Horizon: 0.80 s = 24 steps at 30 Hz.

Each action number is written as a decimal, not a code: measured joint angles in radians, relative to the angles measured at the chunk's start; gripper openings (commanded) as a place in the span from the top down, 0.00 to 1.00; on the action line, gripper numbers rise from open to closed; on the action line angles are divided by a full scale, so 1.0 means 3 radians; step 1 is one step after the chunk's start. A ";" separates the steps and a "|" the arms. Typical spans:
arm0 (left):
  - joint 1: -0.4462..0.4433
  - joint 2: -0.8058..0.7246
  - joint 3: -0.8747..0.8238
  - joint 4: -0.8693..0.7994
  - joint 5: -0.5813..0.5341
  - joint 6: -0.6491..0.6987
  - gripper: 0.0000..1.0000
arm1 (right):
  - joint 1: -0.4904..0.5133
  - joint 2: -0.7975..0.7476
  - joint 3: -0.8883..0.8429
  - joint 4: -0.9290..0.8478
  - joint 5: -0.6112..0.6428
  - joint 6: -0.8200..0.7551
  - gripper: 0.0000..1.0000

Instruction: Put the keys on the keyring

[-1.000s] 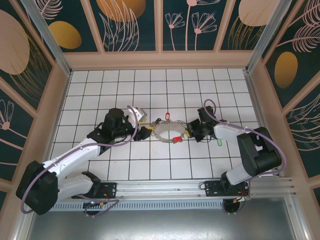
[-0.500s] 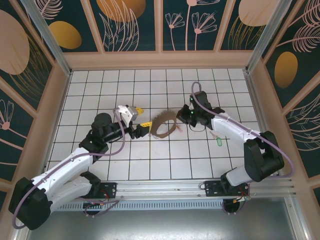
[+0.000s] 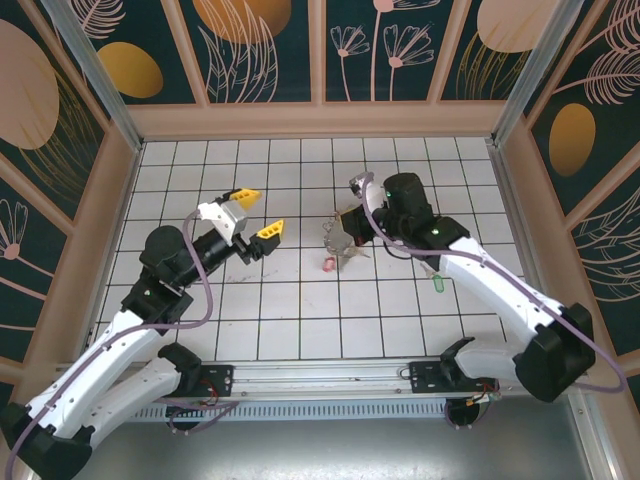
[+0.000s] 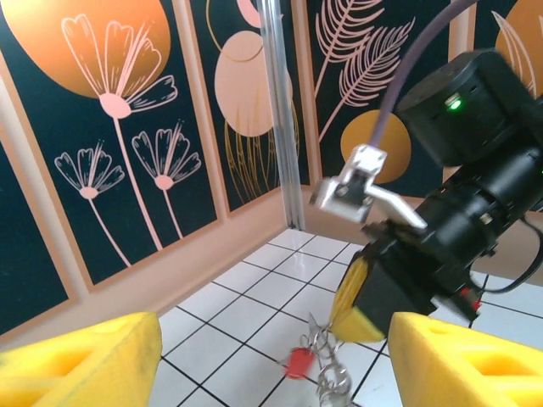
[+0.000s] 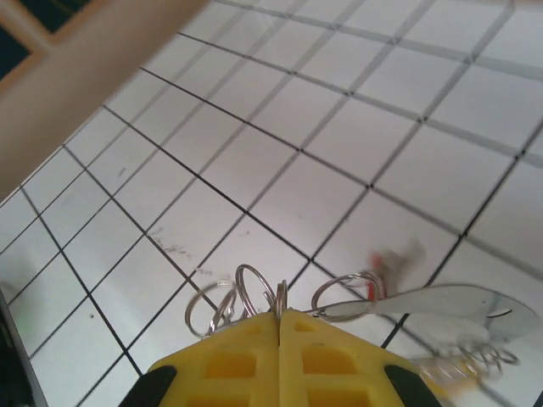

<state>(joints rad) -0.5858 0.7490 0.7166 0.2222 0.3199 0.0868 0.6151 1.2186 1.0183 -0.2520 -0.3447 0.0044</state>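
A white tiled tabletop [image 3: 300,320] with black grid lines sits inside a box of dark panels painted with orange flowers.

Nearest the arm bases, a green-tagged key [image 3: 438,285] lies alone on the tiles beside the right forearm, well apart from the rest and, by the look of it, not yet threaded.

A second ago the keyring [image 3: 338,238] lay flat on the tiles as an open loop with both hands at its edges. Now it hangs bunched in the air under the right hand [image 3: 347,222], and a red-tagged key [image 3: 328,264] dangles below it well above the surface. I judge this a check or a regrip, since a hanging loop gives no steady opening for the next key.

The right wrist view shows the right hand [image 5: 280,339] with its yellow fingers pressed together, pinching the keyring [image 5: 450,305] where several small wire rings [image 5: 254,297] crowd at the tips.

The left hand [image 3: 256,213] has backed away to the left and is raised. Its yellow fingers [image 4: 76,365] are spread wide, and it holds and touches nothing. From its wrist camera the dangling keys [image 4: 327,377] hang between them, further off.
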 measured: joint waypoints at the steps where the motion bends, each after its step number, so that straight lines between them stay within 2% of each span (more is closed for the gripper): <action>1: 0.0000 -0.0023 0.0000 -0.0032 -0.0015 0.0009 0.28 | 0.0003 -0.0067 -0.0014 0.0015 -0.0015 -0.0123 1.00; 9: 0.0000 -0.0036 -0.0104 -0.0156 0.0097 0.0086 0.27 | 0.0084 -0.0234 -0.0083 0.0164 -0.0181 -0.0790 1.00; 15: 0.0000 0.0164 -0.0113 -0.0268 0.0308 0.0191 0.28 | 0.0276 -0.0343 -0.0264 0.0333 -0.0334 -0.1072 1.00; 20: 0.0000 0.0276 -0.0055 -0.0467 0.0500 0.0445 0.28 | 0.0486 -0.0451 -0.0379 0.0530 -0.0426 -0.1278 1.00; 21: 0.0000 0.0285 -0.0041 -0.0492 0.0539 0.0491 0.29 | 0.0529 -0.0462 -0.0388 0.0559 -0.0430 -0.1314 1.00; 24: 0.0000 0.0296 -0.0006 -0.0563 0.0671 0.0628 0.50 | 0.0688 -0.0464 -0.0388 0.0631 -0.0429 -0.1464 1.00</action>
<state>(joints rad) -0.5858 0.8379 0.7147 0.0532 0.5213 0.2752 0.8215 1.0794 0.9020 -0.0628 -0.4732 -0.4347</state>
